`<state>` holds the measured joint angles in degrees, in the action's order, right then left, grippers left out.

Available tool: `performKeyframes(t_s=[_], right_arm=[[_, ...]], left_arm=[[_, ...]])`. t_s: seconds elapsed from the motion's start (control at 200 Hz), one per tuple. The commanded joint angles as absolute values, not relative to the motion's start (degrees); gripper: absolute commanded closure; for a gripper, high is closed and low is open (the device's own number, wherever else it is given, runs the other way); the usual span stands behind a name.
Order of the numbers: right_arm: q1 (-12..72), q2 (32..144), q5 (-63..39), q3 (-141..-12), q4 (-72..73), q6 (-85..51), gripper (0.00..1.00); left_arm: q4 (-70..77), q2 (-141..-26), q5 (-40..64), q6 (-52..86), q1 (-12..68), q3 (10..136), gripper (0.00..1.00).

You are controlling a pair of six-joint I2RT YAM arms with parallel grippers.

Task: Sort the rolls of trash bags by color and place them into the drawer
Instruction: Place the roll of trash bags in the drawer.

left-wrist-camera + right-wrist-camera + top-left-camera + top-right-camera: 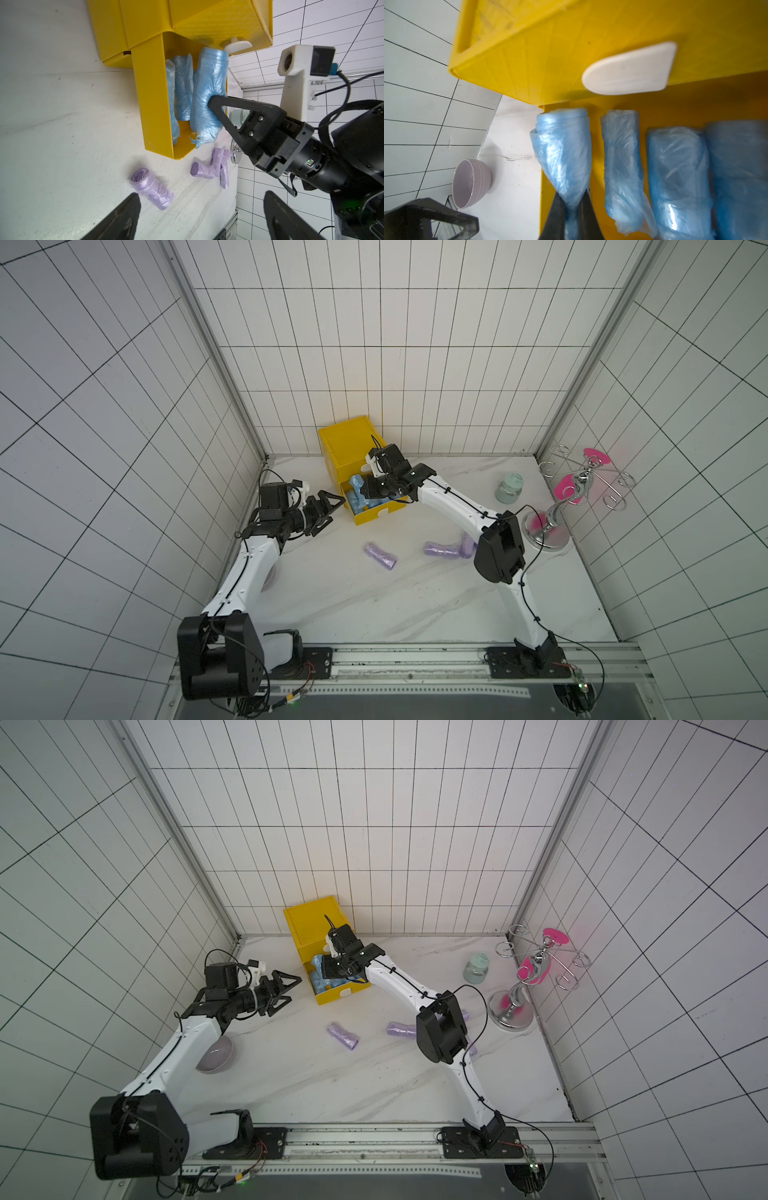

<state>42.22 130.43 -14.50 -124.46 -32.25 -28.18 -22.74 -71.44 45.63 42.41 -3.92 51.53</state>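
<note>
A yellow drawer (380,512) stands pulled out of its yellow cabinet (347,439), with several light blue rolls of trash bags (677,176) lying side by side inside. My right gripper (572,199) is shut on one more blue roll (563,149), pinching its middle beside the drawer's side wall (543,187). In the left wrist view that roll (209,91) sits above the others. My left gripper (337,510) hangs open and empty just left of the drawer. Lilac rolls lie on the table: one alone (380,556) and a small cluster (440,549) near the right arm's elbow.
A pale green jar (509,488) and a chrome stand with pink parts (552,522) occupy the back right. A lilac bowl (216,1052) sits by the left wall under my left arm. Tiled walls close in the table on three sides.
</note>
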Motion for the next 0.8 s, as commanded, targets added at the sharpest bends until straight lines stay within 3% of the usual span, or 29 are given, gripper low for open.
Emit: performKeyframes(t_s=[0.0, 0.18, 0.47, 0.585, 0.68, 0.795], right_arm=[[42.0, 132.3, -14.7, -127.7, -33.5, -29.0, 0.89], [42.1, 132.1, -16.5, -128.8, -33.5, -29.4, 0.67], [42.0, 126.7, -16.4, -127.4, -32.1, -29.4, 0.51], [42.0, 123.7, -16.3, -125.6, -31.7, -29.1, 0.51], [41.8, 119.2, -16.1, -120.8, -29.4, -28.9, 0.57], [41.0, 113.8, -15.9, -113.6, -27.9, -28.7, 0.73]], left_arm=[[-21.1, -71.9, 46.5, 41.1, -4.4, 51.6, 0.08], [-21.8, -71.6, 46.1, 40.7, -4.3, 52.4, 0.08], [-23.5, -71.5, 44.1, 40.4, -4.3, 55.5, 0.08], [-24.5, -71.8, 43.2, 40.2, -4.4, 57.7, 0.08], [-25.7, -72.8, 40.9, 39.3, -4.0, 60.3, 0.08], [-28.0, -75.4, 35.5, 37.1, -3.1, 64.7, 0.10]])
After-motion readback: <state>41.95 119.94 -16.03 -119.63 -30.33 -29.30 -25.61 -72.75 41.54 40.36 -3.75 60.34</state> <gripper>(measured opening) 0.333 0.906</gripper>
